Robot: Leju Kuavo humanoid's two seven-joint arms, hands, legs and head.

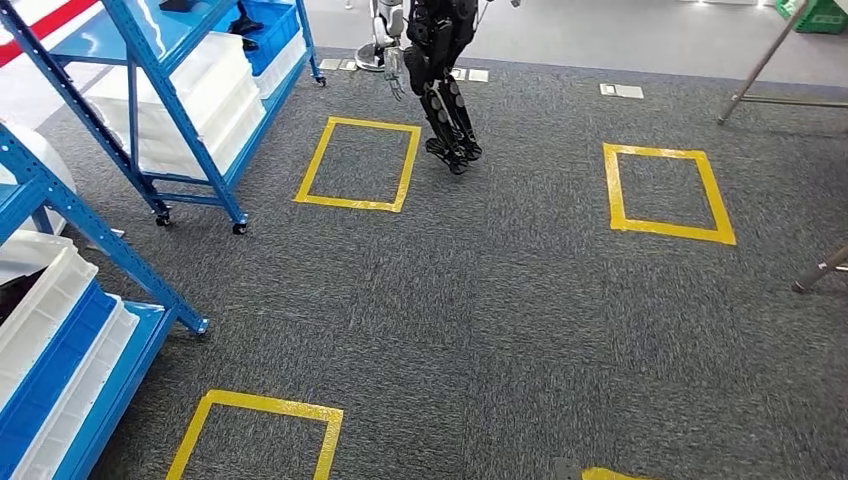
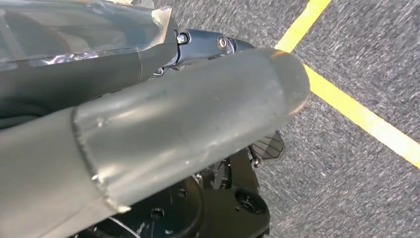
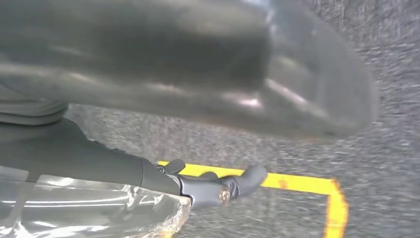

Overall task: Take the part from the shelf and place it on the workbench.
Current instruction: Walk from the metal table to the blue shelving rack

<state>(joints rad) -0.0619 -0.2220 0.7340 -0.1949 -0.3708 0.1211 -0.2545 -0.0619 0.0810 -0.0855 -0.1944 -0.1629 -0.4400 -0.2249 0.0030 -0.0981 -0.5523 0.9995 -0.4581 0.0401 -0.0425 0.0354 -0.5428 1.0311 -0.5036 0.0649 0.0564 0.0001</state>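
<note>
Close at the robot's sides, the left hand [image 2: 148, 104] hangs over the grey carpet [image 1: 500, 320] with its thick thumb and a dark finger stretched out and nothing between them. The right hand [image 3: 208, 94] hangs the same way, slack and holding nothing, a yellow tape line passing under each.

At the lower left of the head view stands the near blue shelf [image 1: 110, 247], stacked with white bins [image 1: 40, 300]. A taped yellow square [image 1: 260, 405] lies on the floor beside it. Further up, at the upper left, a second blue shelf [image 1: 170, 100] carries more white bins, with another taped square [image 1: 350, 204] to its right. At the top centre another humanoid robot [image 1: 440, 60] stands on the carpet.

The part is presumably on one of these shelves, but which bin holds it cannot be told. By my judgement the task is barely begun: approaching a shelf, picking the part and carrying it to the workbench are all left to do.
</note>
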